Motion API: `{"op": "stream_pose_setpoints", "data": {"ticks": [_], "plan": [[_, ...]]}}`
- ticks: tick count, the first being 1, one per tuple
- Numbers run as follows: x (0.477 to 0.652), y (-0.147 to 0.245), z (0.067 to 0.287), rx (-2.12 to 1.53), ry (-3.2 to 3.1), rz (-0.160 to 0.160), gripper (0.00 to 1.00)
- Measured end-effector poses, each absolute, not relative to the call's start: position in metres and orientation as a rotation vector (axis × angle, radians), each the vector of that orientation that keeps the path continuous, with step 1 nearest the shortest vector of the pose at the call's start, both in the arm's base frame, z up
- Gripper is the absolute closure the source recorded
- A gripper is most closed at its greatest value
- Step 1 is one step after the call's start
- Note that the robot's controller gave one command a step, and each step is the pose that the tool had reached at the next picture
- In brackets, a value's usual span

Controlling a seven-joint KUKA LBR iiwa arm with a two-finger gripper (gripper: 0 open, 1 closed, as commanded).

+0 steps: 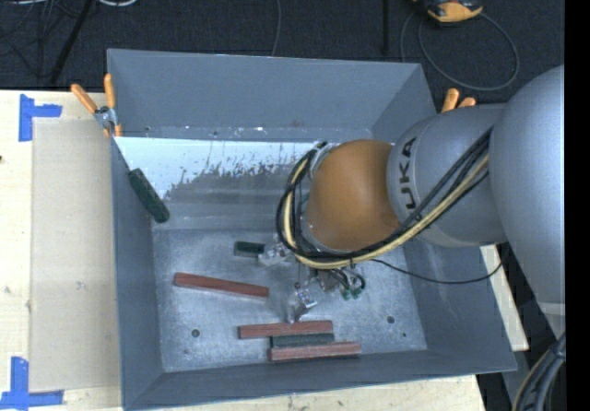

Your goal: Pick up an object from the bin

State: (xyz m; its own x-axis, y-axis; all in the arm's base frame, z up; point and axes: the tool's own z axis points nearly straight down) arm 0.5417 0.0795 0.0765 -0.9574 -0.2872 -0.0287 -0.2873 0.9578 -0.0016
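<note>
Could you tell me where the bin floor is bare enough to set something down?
Bare floor lies in the front-left corner, in front of the red-brown stick, and on the right, beyond the claw. The front middle is crowded: three sticks lie bunched right by the claw.

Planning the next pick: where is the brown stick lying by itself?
In the camera view the brown stick lies on the bin floor, left of the tool and above the three bunched bars.

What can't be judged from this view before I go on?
In the camera view:
- Bin floor under the orange cover: hidden by the arm.
- Small dark thing left of the gripper: too small to identify.
- Gripper's height over the nearest brown stick: unreadable from above.
</note>
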Motion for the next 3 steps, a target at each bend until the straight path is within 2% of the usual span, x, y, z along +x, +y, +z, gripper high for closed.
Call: {"op": "stream_pose_setpoints", "data": {"ticks": [1,2,3], "plan": [[0.589,0.157,0.077,-0.313,3.107,0.007,1.00],[0.589,0.157,0.077,-0.313,3.107,0.007,1.00],[0.597,0.161,0.274,-0.308,3.116,0.002,1.00]]}}
